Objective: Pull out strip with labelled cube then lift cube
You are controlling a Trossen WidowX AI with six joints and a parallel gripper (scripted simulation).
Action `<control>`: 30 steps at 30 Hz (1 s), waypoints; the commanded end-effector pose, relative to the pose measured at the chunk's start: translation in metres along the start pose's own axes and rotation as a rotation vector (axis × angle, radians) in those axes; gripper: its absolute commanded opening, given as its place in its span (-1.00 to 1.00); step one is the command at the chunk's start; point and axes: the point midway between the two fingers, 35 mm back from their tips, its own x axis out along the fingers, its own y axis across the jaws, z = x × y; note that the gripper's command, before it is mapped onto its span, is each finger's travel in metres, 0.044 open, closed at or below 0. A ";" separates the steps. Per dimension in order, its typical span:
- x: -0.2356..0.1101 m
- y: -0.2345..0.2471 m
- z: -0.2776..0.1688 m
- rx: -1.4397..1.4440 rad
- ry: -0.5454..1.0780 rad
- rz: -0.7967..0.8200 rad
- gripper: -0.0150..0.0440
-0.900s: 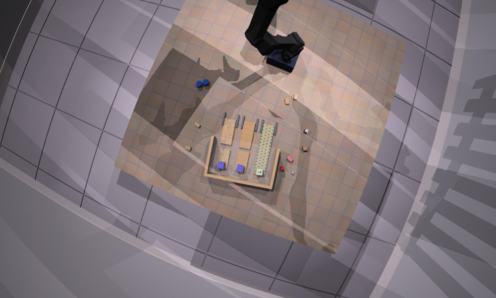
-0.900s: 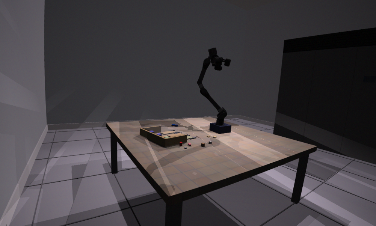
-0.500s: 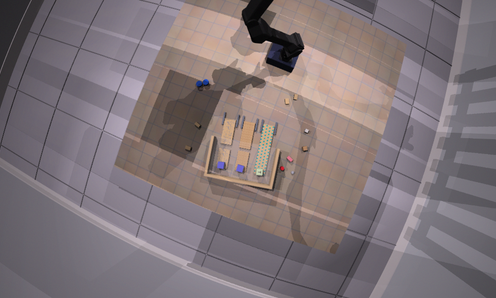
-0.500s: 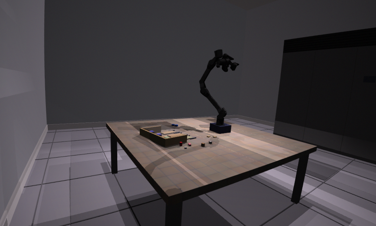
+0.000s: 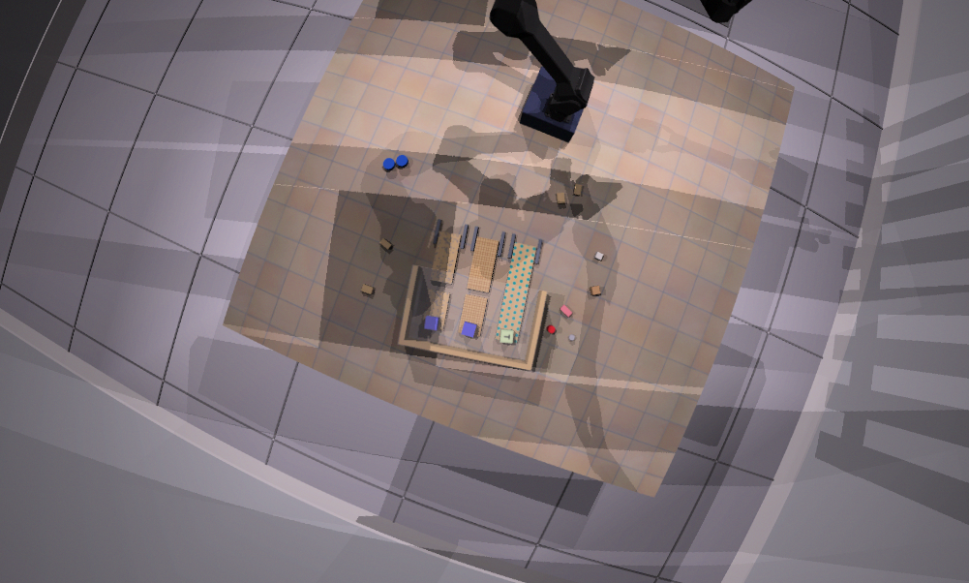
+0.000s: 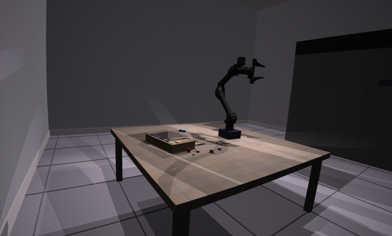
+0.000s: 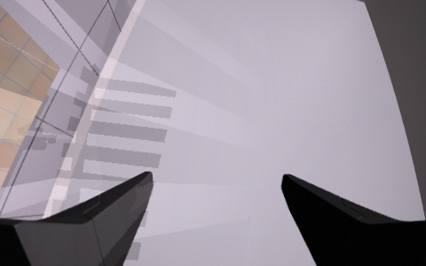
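My gripper (image 6: 263,71) (image 7: 218,180) is open and empty, high above the table and turned away from the strips. In the top view, a dotted teal-and-tan strip (image 5: 518,283) runs unbroken, with a pale green labelled cube (image 5: 506,336) on its far end. The middle woven strip is in two pieces, a long piece (image 5: 482,264) and a short piece (image 5: 473,310), with a gap between; a blue cube (image 5: 469,329) sits on the short one. The left strip (image 5: 446,264) is also parted by a gap, with another blue cube (image 5: 432,322) at its far end.
A wooden wall (image 5: 537,329) (image 6: 159,143) encloses the strips' far ends on three sides. Dark rails (image 5: 538,251) flank their near ends. Right of the wall lie a pink block (image 5: 565,311), a red piece (image 5: 551,328) and small blocks. Two blue discs (image 5: 395,163) lie left of the arm's base (image 6: 229,133).
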 end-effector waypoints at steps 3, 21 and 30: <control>0.006 0.058 -0.087 0.336 0.357 0.082 0.86; -0.159 0.219 -0.242 1.078 1.359 -0.214 0.86; -0.287 0.299 -0.231 1.378 1.827 -0.692 0.86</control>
